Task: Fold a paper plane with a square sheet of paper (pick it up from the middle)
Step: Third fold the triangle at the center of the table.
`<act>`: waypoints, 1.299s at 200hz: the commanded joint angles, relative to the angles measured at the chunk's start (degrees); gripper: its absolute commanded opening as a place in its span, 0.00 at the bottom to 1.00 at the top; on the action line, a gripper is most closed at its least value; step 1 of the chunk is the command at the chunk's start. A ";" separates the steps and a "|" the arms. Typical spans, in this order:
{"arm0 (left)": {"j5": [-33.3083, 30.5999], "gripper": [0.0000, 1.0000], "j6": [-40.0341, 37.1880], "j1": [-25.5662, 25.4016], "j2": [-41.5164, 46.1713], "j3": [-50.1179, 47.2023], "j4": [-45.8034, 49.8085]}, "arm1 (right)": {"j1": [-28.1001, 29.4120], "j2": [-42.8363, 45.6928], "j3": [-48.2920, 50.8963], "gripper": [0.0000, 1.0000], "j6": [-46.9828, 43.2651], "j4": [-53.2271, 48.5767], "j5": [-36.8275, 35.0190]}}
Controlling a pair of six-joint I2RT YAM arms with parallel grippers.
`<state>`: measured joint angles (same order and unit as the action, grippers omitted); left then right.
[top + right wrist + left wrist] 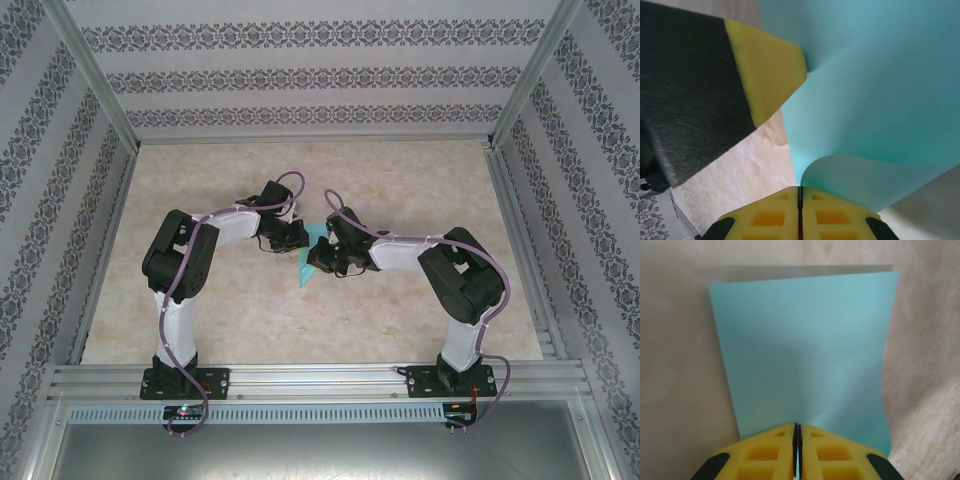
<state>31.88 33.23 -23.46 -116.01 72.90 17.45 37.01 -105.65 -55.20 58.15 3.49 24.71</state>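
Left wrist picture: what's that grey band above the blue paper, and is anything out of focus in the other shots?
Left wrist view: the band is the soft shadow of the blue paper on the table. Right wrist view: the left gripper's finger, very close, looks blurred. Top view: even light, no glare.

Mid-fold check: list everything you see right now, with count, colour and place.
square sheet of paper: one, turquoise, mid-table, curved between both grippers
table: one, beige marbled, under the arms
walls: three, white with grey pattern, around the table
frame rail: one, silver, near edge
left gripper: one, yellow fingers, shut on the sheet's edge
right gripper: one, yellow fingers, shut on a curled edge
left arm: one, black and white, left side
right arm: one, black and white, right side
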 commanded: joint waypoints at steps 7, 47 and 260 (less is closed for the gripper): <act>-1.17 0.13 -0.80 0.54 -1.03 1.11 2.47 | 0.68 -1.44 -1.23 0.09 0.27 1.35 -0.89; -1.18 0.12 -0.80 0.61 -1.85 1.10 2.85 | 0.66 -1.76 -1.18 0.09 0.36 1.01 -1.59; -0.64 0.09 -0.63 0.52 -2.82 0.57 3.03 | 0.54 -4.73 -2.19 0.09 0.29 2.77 -1.68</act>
<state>32.36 33.23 -23.18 -116.53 73.43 17.65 37.01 -109.19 -56.16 58.59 6.24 24.45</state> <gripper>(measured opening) 0.093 0.089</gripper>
